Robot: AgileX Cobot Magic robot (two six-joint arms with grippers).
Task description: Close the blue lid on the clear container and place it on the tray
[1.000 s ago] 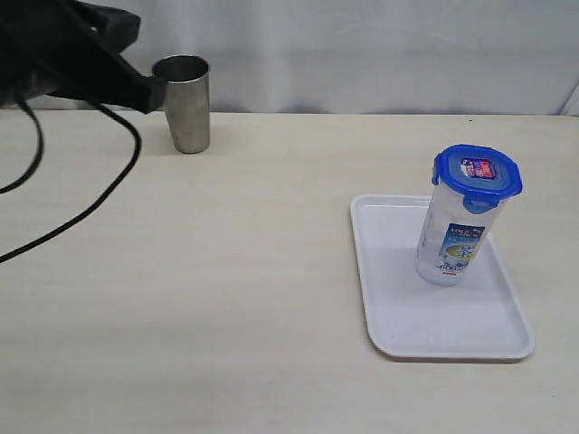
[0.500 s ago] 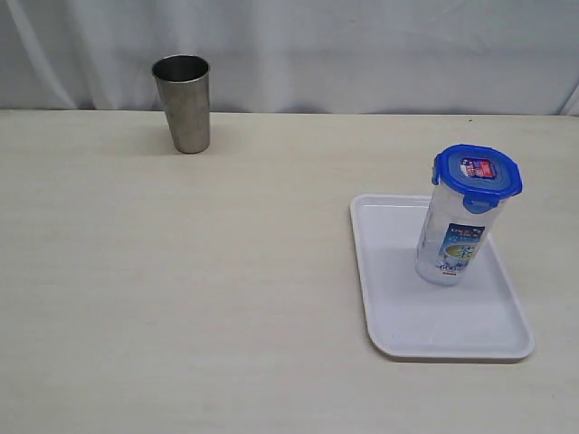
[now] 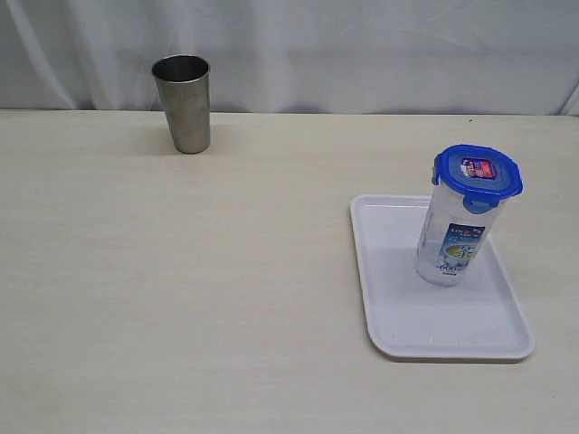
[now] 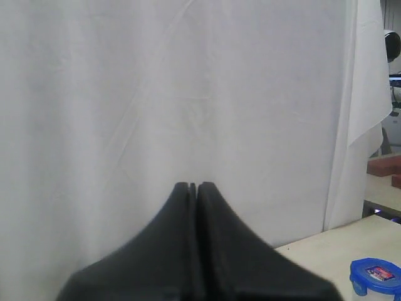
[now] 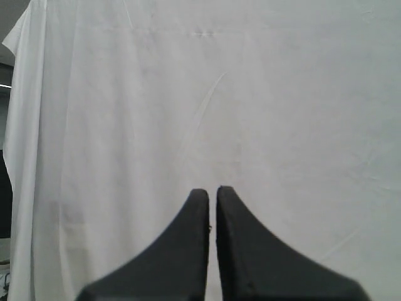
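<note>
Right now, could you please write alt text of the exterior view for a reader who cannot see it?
A clear container with a blue lid on top stands on a white tray at the right of a pale table. A steel cup stands far left, near a white curtain.

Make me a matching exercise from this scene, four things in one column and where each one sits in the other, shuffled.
1. blue lid
2. clear container
3. tray
4. steel cup

a. alone on the table, away from the others
b. flat on the table, under the container
c. on top of the container
d. standing on the tray

Pairs: 1-c, 2-d, 3-b, 4-a.
</note>
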